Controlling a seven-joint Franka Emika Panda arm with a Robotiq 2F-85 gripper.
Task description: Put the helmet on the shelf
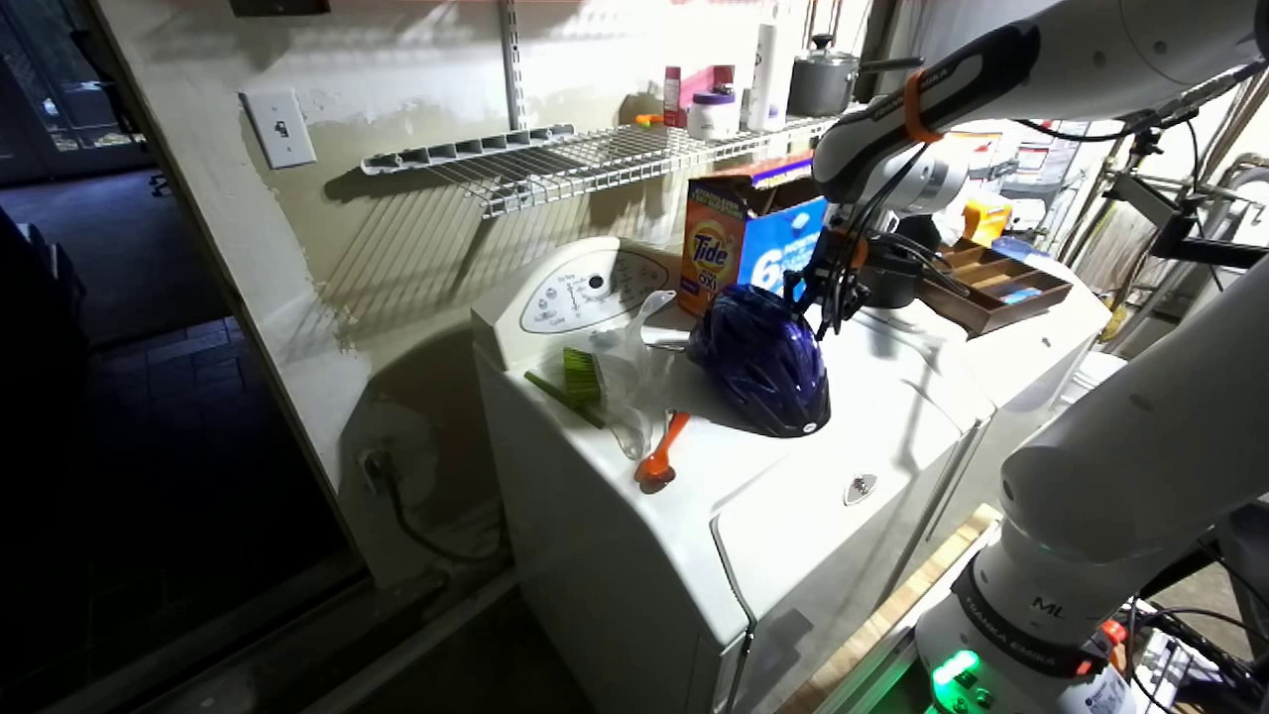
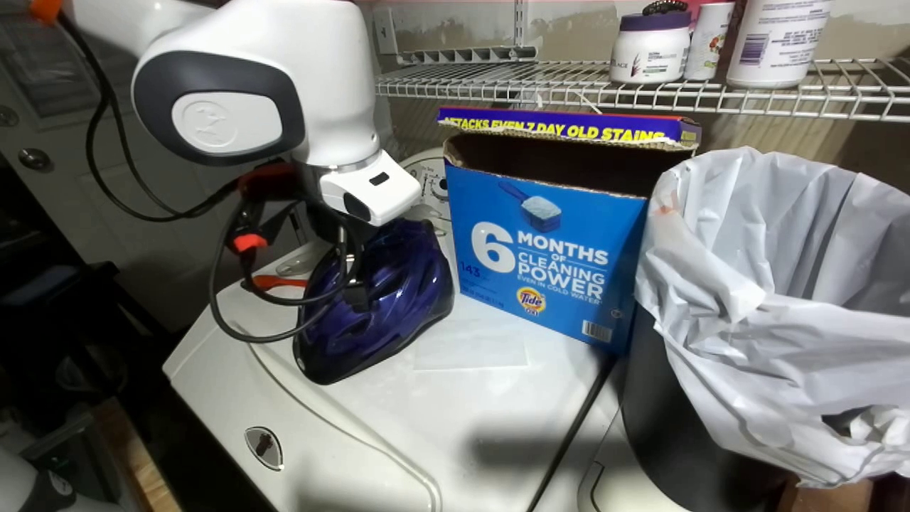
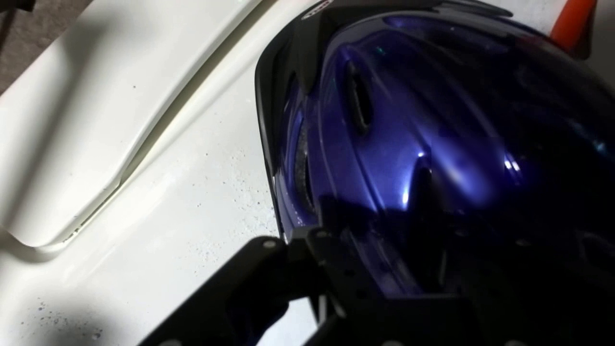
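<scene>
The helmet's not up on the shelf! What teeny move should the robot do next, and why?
I'd probably tighten the gripper gently: it's right at the helmet, which rests on the white appliance, and no firm grip is clear.

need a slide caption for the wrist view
Glossy dark blue helmet on a white appliance top, with black jaws in the foreground, partly in shadow.

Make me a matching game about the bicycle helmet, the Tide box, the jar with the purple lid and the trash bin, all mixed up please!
Things
1. bicycle helmet
2. Tide box
3. purple-lidded jar
4. trash bin

Clues
A. standing on the wire shelf
B. lined with a white bag
C. rounded, shiny, dark blue-purple
D. torn open at the top

Pairs: 1-C, 2-D, 3-A, 4-B
</scene>
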